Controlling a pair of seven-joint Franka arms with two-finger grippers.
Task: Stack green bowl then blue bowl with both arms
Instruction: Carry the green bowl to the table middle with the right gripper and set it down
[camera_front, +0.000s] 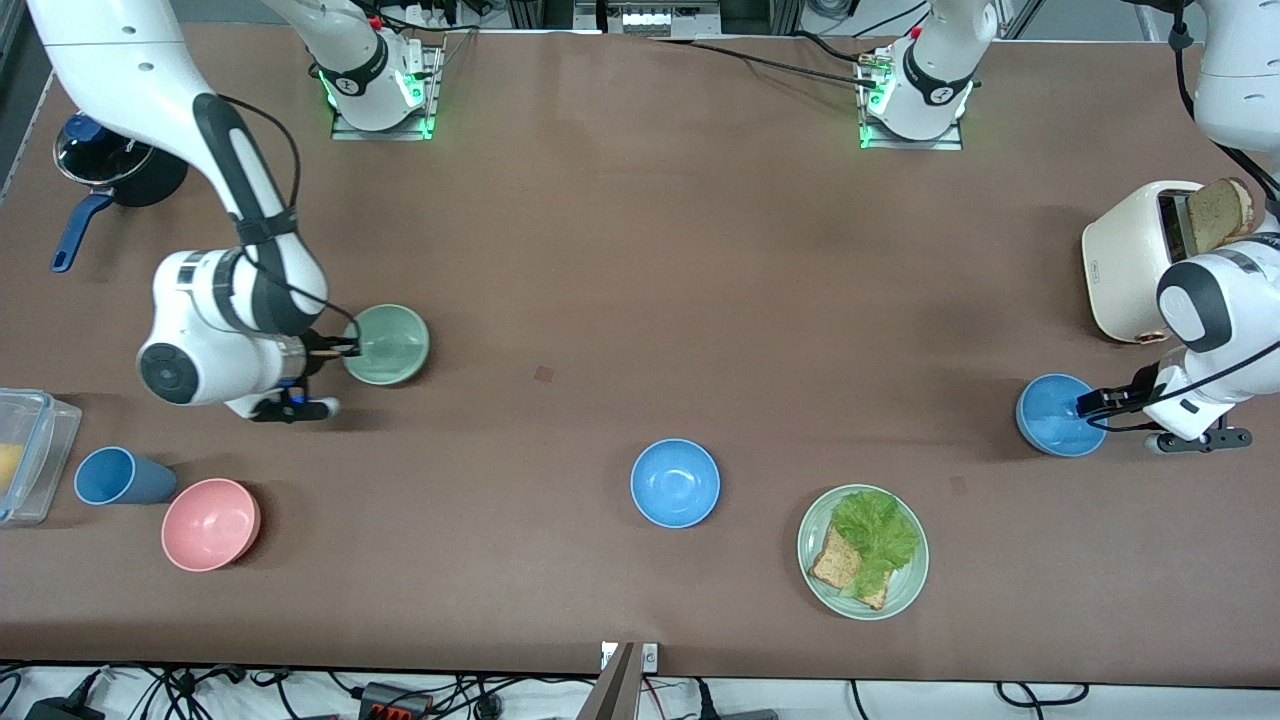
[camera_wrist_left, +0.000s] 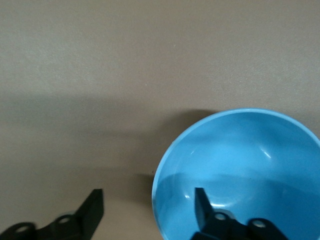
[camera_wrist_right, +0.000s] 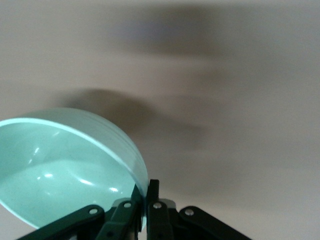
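Observation:
The green bowl (camera_front: 386, 344) is toward the right arm's end of the table. My right gripper (camera_front: 340, 350) is shut on its rim. In the right wrist view the rim of the green bowl (camera_wrist_right: 65, 165) sits pinched between the fingers of my right gripper (camera_wrist_right: 145, 192), and the bowl is tilted with its shadow apart from it. One blue bowl (camera_front: 1058, 415) is at the left arm's end. My left gripper (camera_front: 1092, 404) is open astride its rim. In the left wrist view my left gripper (camera_wrist_left: 148, 205) has one finger inside the blue bowl (camera_wrist_left: 240, 165) and one outside. A second blue bowl (camera_front: 675, 483) sits mid-table.
A green plate (camera_front: 905, 590) with lettuce and bread lies beside the middle blue bowl. A white toaster (camera_front: 1135, 265) with bread stands by the left arm. A pink bowl (camera_front: 210, 523), a blue cup (camera_front: 120, 477), a clear container (camera_front: 25, 455) and a dark pot (camera_front: 115, 165) are at the right arm's end.

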